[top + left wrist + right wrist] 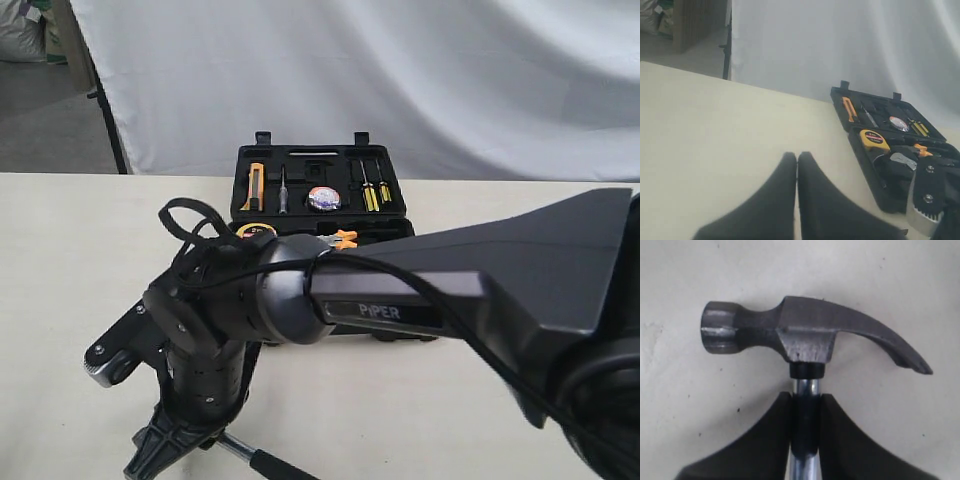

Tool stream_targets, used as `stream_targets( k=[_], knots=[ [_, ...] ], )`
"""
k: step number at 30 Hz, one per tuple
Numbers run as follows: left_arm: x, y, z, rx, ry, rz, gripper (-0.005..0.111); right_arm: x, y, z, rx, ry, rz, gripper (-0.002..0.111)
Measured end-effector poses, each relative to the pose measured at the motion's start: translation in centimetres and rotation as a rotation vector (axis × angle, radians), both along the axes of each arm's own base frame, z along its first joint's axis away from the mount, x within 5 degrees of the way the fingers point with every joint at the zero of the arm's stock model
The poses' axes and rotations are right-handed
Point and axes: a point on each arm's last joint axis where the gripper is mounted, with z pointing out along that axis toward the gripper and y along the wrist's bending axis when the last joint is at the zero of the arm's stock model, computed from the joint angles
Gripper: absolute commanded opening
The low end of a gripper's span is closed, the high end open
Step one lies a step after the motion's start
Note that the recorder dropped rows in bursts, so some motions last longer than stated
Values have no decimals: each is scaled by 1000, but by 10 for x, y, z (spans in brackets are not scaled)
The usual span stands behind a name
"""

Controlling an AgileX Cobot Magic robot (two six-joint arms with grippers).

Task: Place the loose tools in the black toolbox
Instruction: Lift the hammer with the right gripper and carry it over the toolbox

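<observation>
- Near edge of the bench (60, 260), left of centre: right pincer (805, 401) pinches the hammer (805, 335) on its steel shaft, just under the head. Gripping close to the heavy end should curb swing in the carry.
- Hammer head lies sideways over bare bench. Probably resting rather than lifted, but the shadow is too faint to settle it.
- Left pincer (796, 159) is pressed together, holding nothing, above the bench's left side. Judged parked clear of the right arm's route.
- Far edge, centre: black toolbox (345, 152) stands open, lid laid back flat, with screwdrivers (370, 188) and tape measure (874, 140) seated in recesses. The hammer is the only loose tool in view.
</observation>
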Motion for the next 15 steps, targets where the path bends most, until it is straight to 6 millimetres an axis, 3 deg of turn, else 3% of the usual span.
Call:
stream_targets(
  k=[7,15],
  knots=[
    [0,0,0,0,0,0,1,0,-8,24,-35,-45,71,0],
    [0,0,0,0,0,0,1,22,-28,27,-126,-56,40,0]
  ],
)
